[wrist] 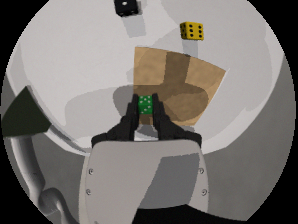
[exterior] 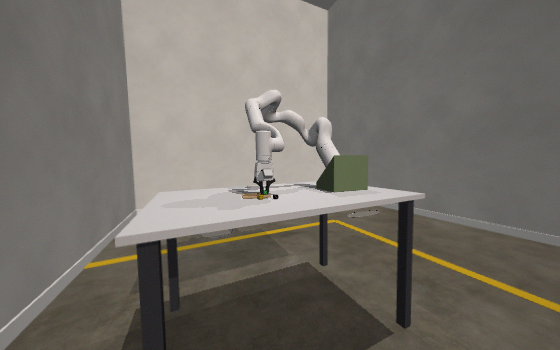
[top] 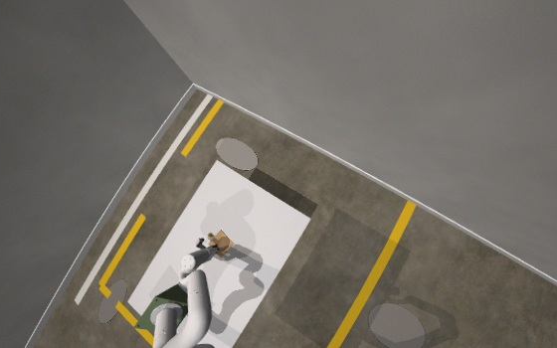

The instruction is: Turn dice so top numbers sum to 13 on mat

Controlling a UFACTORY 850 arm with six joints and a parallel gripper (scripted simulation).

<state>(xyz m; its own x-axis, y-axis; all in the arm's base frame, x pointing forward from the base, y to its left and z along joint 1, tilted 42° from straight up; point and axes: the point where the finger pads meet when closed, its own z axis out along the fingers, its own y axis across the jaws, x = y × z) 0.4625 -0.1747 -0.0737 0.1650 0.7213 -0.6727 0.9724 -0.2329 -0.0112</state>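
My gripper [exterior: 265, 193] [wrist: 145, 101] points down with its black fingers shut on the green die [wrist: 145, 106], one finger on each side. The die is over the near left part of the tan mat [top: 228, 239] [exterior: 248, 196] [wrist: 207, 80]; it looks slightly raised, but the exact gap is hard to tell. Its white pips are too small to read surely. The yellow die [top: 210, 235] [exterior: 261, 197] [wrist: 192, 31] lies on the table just beyond the mat, six up. The black die [exterior: 275, 197] [wrist: 126, 7] lies off the mat, farther left in the wrist view, apparently one up.
The white table [top: 273, 219] [exterior: 194, 210] carries the mat and the arm. The green arm base [exterior: 350, 172] [wrist: 25, 114] stands at one end of the table. Shadows of the arm and gripper fall across the mat and table.
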